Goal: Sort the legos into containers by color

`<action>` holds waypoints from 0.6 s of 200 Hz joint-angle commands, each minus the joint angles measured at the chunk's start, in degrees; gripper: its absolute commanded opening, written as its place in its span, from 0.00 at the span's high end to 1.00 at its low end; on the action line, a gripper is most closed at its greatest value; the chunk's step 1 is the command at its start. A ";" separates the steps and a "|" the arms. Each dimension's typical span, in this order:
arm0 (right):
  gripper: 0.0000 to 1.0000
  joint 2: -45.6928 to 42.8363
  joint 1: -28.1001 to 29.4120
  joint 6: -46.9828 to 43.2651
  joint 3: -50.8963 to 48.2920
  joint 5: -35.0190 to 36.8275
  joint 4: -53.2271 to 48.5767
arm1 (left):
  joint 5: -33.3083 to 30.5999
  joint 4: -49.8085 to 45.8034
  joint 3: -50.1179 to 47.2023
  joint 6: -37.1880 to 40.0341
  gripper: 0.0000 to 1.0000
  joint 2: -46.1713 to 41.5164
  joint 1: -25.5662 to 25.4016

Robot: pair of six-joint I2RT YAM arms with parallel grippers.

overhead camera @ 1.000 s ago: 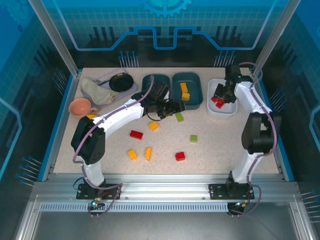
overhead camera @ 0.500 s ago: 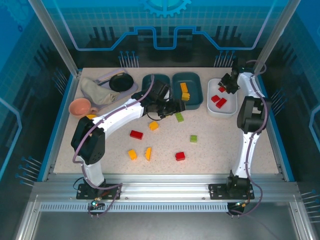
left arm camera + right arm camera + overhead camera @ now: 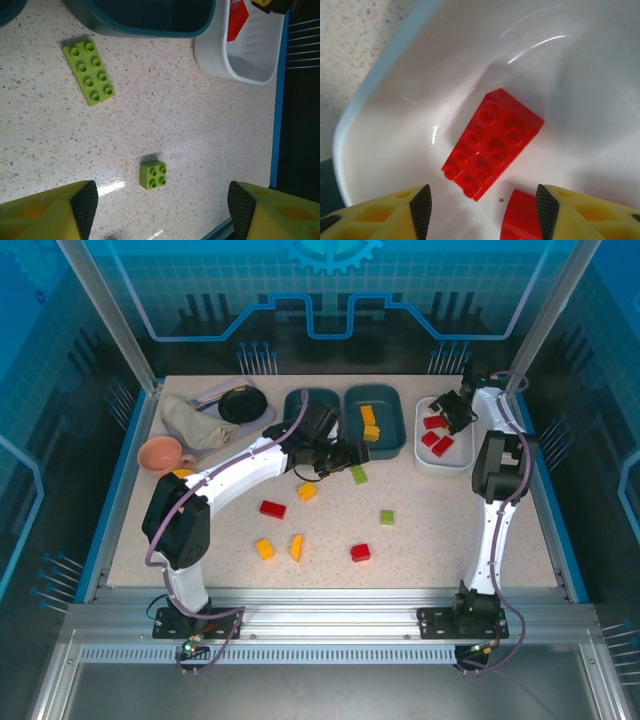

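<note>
Lego bricks [image 3: 272, 509] of red, orange-yellow and light-green plastic lie loose on the speckled counter [image 3: 440, 530], not yet sorted. The left gripper [image 3: 348, 454] hovers just beside a green oblong brick [image 3: 88, 72], jaws well apart and empty, seemingly lining up a pick; its arm reaches low and long across the counter. Orange bricks [image 3: 369, 423] sit in the right-hand dark teal tub [image 3: 400, 405] and reds [image 3: 436, 443] in the white rounded tub [image 3: 446, 468], each colour kept apart. Over that tub the right gripper [image 3: 480, 200] hangs with jaws parted, holding nothing, a red oblong brick [image 3: 492, 145] lying free beneath. Its arm stretches far back, wrist bent down.
</note>
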 commanded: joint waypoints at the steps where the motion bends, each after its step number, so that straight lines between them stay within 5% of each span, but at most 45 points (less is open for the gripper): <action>1: 0.40 -7.83 -0.58 -0.87 -1.65 -1.69 0.05 | -2.60 -2.95 -0.10 1.05 0.27 -1.24 -0.27; 55: 0.40 -27.43 6.25 -9.50 -21.28 2.65 6.68 | -9.27 -9.52 -1.58 -1.67 0.27 -2.97 0.95; 120: 0.40 -52.92 30.11 -26.63 -54.34 -0.92 17.81 | -15.14 -18.34 -11.86 -10.65 0.27 -9.19 7.84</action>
